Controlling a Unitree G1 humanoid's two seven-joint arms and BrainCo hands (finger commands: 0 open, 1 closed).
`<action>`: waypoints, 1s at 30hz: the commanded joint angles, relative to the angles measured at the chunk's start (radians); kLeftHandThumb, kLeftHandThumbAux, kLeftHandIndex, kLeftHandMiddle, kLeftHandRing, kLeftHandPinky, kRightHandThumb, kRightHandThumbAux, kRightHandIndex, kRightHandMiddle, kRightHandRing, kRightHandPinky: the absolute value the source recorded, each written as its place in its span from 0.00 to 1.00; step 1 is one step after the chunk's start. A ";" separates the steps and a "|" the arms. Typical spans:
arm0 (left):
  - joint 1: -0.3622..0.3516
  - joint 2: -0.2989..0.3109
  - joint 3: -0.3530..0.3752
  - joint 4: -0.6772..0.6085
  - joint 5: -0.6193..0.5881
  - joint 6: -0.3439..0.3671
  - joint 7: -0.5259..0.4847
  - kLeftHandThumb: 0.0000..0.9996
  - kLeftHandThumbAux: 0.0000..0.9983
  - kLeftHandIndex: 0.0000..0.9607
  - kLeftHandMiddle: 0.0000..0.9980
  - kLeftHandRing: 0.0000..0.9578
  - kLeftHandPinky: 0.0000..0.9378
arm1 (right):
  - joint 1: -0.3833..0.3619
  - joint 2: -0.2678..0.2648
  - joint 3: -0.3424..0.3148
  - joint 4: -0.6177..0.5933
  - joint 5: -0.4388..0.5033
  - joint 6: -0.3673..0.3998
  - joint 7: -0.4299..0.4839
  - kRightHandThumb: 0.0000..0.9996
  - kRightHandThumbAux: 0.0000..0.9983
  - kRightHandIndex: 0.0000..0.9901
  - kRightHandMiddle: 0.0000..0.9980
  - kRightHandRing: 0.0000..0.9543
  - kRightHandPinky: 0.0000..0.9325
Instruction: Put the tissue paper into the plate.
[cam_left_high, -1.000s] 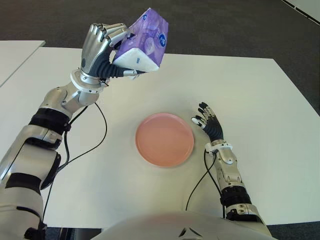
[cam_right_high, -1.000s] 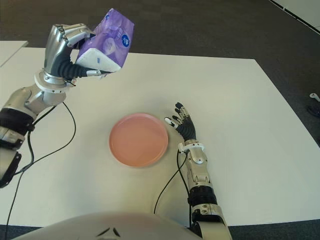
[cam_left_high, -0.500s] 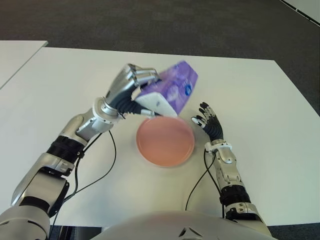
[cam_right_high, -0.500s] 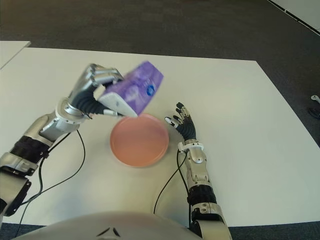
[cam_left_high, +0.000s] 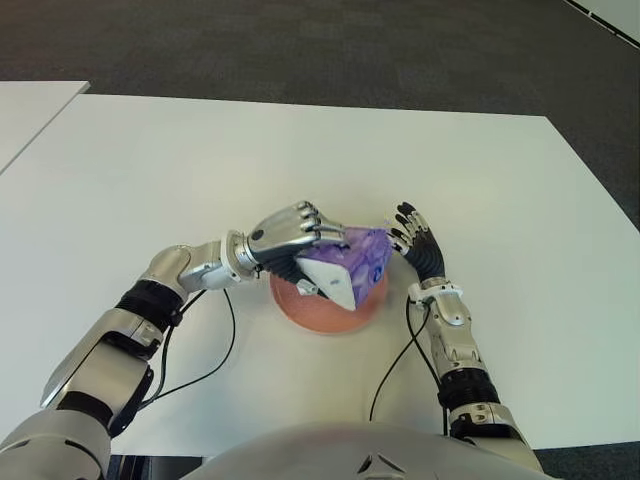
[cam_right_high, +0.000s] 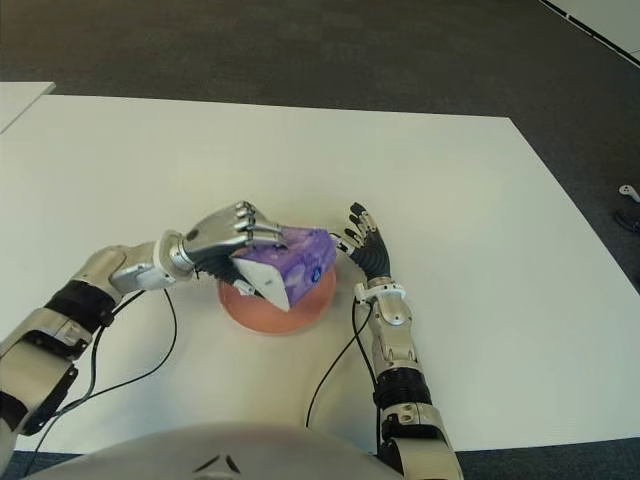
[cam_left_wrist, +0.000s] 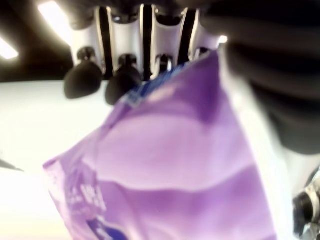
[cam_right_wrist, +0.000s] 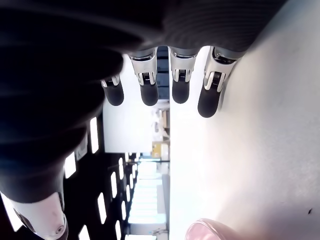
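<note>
Left eye view shows the left hand (cam_left_high: 290, 228) clamped on the pack (cam_left_high: 347, 268), tilted over the plate (cam_left_high: 300, 308); released so, it may topple toward the open, idle right hand (cam_left_high: 415, 240).

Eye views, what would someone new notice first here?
The purple tissue pack stands out, gripped from the left side by the left robot hand and sitting tilted over the pink plate near the middle of the white table. Just right of the plate, the right robot hand shows with its fingers spread, holding nothing.
</note>
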 joint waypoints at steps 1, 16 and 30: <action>0.008 0.025 -0.039 0.004 0.104 0.056 0.030 0.85 0.67 0.41 0.53 0.87 0.84 | 0.070 0.006 0.008 0.057 -0.005 0.057 0.005 0.00 0.71 0.00 0.00 0.00 0.00; 0.001 0.040 -0.172 -0.004 0.225 0.271 -0.004 0.85 0.67 0.41 0.53 0.86 0.84 | 0.073 0.005 0.009 0.046 -0.009 0.069 -0.006 0.00 0.70 0.00 0.00 0.00 0.00; -0.059 0.041 -0.312 0.076 0.334 0.398 0.239 0.85 0.67 0.41 0.53 0.87 0.85 | 0.071 0.007 0.007 0.054 0.001 0.065 0.007 0.00 0.71 0.00 0.00 0.00 0.00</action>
